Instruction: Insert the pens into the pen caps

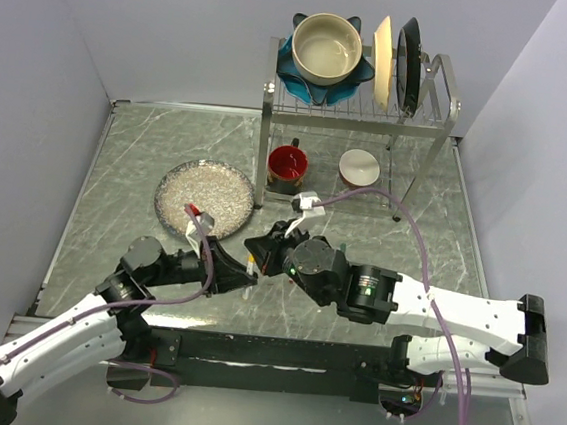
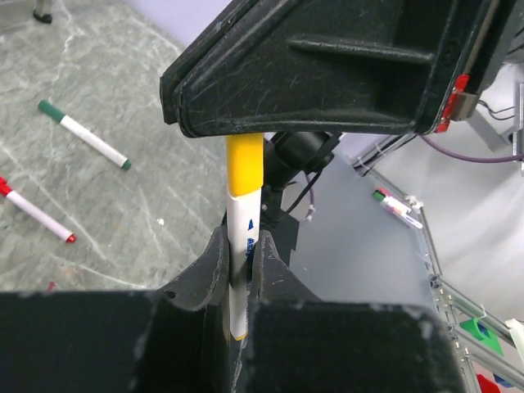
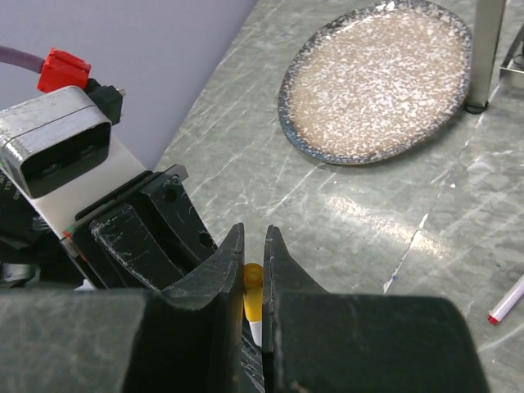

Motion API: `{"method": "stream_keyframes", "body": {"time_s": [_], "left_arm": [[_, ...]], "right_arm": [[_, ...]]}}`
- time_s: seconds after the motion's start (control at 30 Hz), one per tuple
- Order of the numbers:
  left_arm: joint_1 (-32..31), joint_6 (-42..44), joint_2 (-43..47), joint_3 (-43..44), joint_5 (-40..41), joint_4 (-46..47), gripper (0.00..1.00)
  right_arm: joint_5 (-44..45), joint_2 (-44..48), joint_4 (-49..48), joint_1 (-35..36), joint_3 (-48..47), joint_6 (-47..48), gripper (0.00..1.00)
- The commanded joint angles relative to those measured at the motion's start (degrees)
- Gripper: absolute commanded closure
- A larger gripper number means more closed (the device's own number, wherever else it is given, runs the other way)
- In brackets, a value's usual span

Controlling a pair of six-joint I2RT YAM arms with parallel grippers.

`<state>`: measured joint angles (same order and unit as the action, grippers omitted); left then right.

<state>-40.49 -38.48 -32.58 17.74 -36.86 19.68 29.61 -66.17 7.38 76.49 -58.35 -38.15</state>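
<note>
My left gripper (image 2: 243,241) is shut on the white barrel of a yellow pen (image 2: 242,221), which stands upright between its fingers. My right gripper (image 3: 254,246) is shut on the yellow pen cap (image 3: 253,282), which sits over the pen's upper end; the cap also shows in the left wrist view (image 2: 244,164). In the top view the two grippers meet tip to tip at the table's near middle, with the pen (image 1: 249,266) between them. A green pen (image 2: 83,135) and a red pen (image 2: 37,211) lie on the table beyond.
A speckled plate (image 1: 205,197) lies left of centre. A dish rack (image 1: 359,109) at the back holds a bowl and plates, with a red cup (image 1: 287,163) and a white bowl (image 1: 359,166) under it. A rack leg (image 3: 483,57) stands by the plate.
</note>
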Motion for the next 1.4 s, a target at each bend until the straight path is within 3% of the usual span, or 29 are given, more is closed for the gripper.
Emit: {"method": "stream_keyframes", "body": {"time_s": [0.0,0.4,0.57,0.73,0.97,1.27,1.37], "left_arm": [[1.0,3.0,-2.0,5.2,11.3,8.1,0.99],[1.1,5.6,-10.6,12.1,12.0,3.9,0.99],[1.1,4.9,-9.9,11.2,13.6,7.0,0.99],[1.5,7.1,-10.5,13.4,16.5,3.3,0.99],[4.9,3.3,-12.2,12.7,11.1,8.3,0.99],[7.9,3.3,-14.8,16.0,8.9,7.5,0.99],[7.9,8.3,-16.8,21.7,10.2,0.2,0.99]], "right_arm": [[-6.5,-1.2,4.6,2.9,4.1,-3.1,1.00],[-4.9,-4.1,6.2,8.1,7.9,-4.6,1.00],[-7.3,-2.2,0.5,8.8,12.5,-7.4,1.00],[-9.4,-2.6,0.8,9.3,13.8,-8.6,1.00],[-13.0,-2.1,-6.0,10.8,17.0,-9.2,1.00],[-19.8,-0.9,-14.1,11.0,23.2,-11.2,1.00],[-21.3,-2.0,-15.4,11.1,23.0,-13.1,1.00]]}}
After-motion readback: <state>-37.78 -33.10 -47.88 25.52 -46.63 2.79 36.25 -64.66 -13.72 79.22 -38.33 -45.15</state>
